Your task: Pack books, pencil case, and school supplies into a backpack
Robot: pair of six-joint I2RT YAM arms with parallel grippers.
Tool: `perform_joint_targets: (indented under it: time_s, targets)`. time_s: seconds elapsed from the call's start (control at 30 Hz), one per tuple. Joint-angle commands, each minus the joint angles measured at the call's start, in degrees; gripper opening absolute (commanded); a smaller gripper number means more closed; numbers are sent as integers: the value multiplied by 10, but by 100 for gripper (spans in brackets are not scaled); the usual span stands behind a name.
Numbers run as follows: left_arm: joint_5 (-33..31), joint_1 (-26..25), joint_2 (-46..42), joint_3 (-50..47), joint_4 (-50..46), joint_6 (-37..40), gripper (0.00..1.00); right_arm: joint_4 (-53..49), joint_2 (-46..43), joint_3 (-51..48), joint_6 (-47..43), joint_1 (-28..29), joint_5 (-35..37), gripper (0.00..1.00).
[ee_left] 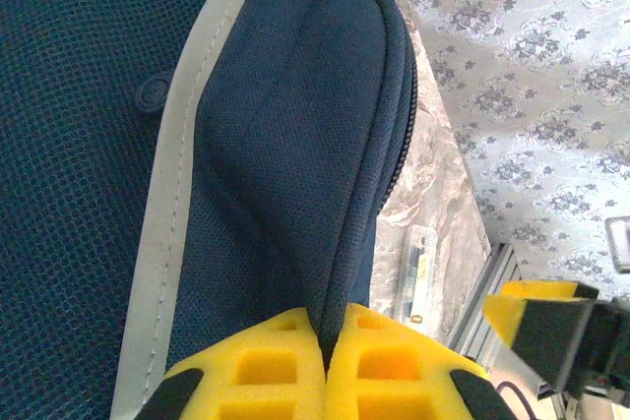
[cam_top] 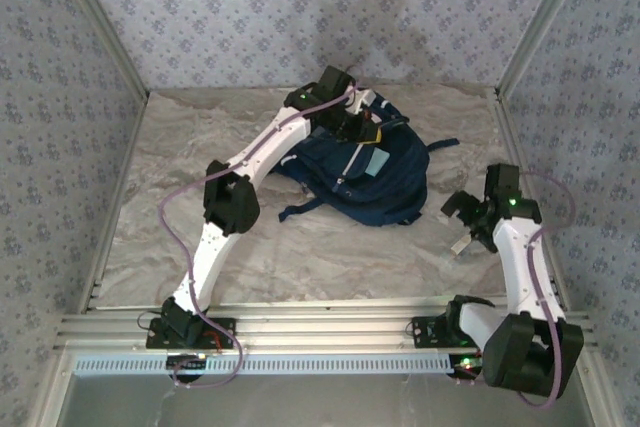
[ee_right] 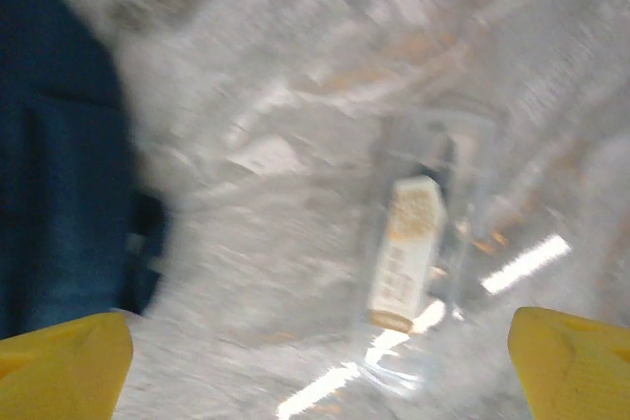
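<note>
— Starting at the left: what is the left gripper (cam_top: 356, 127) doing?

— It reaches out to the far end of the backpack (cam_top: 372, 185). In the left wrist view its yellow pads (ee_left: 261, 371) are squeezed together on a fold of the navy fabric, right by the zipper (ee_left: 402, 135) (only cloth sits between them).

— And the backpack itself?

— Lying flat in the middle of the marbled table (cam_top: 190, 237), with a dark strap (cam_top: 300, 209) trailing toward the near left. A pale trim stripe (ee_left: 182, 174) runs along the pinched panel.

— The pencil case (cam_top: 461, 245)?

— On the table to the right of the backpack, apart from it. It is a clear flat pouch. The right wrist view is smeared, so I can make out a cream oblong inside and little else.

— Then the right gripper (cam_top: 464, 221)?

— Over the pencil case, jaws spread wide, with one yellow fingertip (ee_right: 64, 361) at each lower corner of its own camera's view. Nothing is held between them; whether they touch the pouch I cannot tell.
</note>
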Motion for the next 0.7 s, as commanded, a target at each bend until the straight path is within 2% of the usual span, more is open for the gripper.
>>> perform_joint_targets:
  time_s: [0.0,0.17,0.33,0.67]
  targets:
    - [33,7,-17,-4,51,2,0,-19,7,-18,28,28,68,100]
    - [35,7,-23,-14,51,-2,0,20,54,-72,82,57,60,98]
    - [37,6,-29,-24,71,-3,0,86,71,-112,92,57,39,89]
    - [33,6,-44,-45,75,-2,0,173,160,-109,92,43,42,74]
